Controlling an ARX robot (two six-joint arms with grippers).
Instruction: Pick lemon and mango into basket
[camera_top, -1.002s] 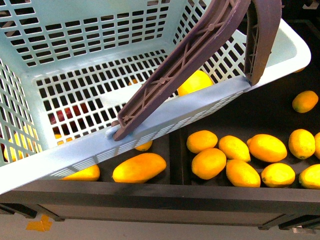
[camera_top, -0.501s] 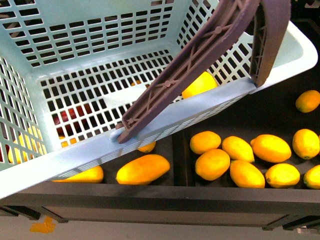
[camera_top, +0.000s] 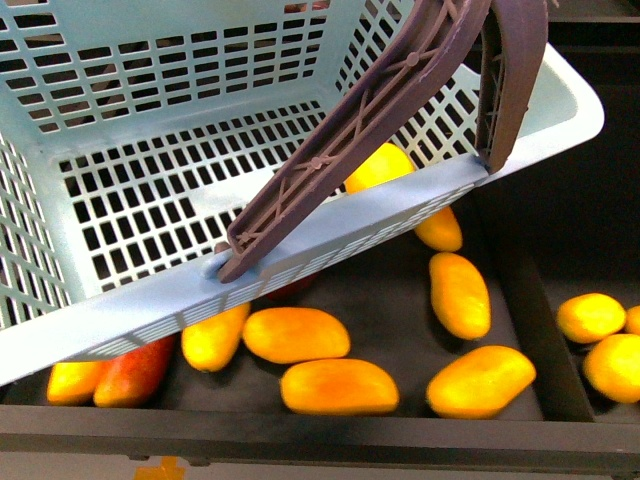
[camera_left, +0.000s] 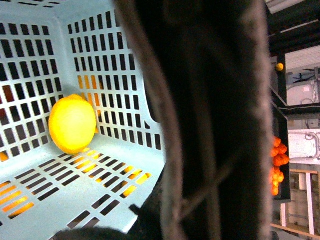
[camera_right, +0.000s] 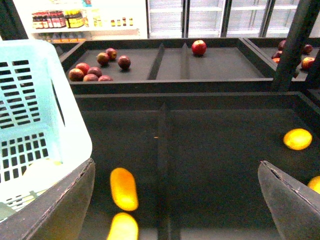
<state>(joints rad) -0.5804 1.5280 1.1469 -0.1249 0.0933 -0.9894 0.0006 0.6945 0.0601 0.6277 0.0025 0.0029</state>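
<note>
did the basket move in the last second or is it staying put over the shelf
Yes. The basket has shifted left along the shelf: the black divider, earlier below the middle of its near rim, now sits below its right corner.

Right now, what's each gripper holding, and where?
The right gripper is open, empty. The left gripper likely holds the basket by its handles, which fill its wrist view; fingers hidden.

Matt turquoise plastic basket (camera_top: 130, 315), smooth-skinned lemon (camera_left: 72, 124), matt black shelf (camera_right: 215, 145)
</note>
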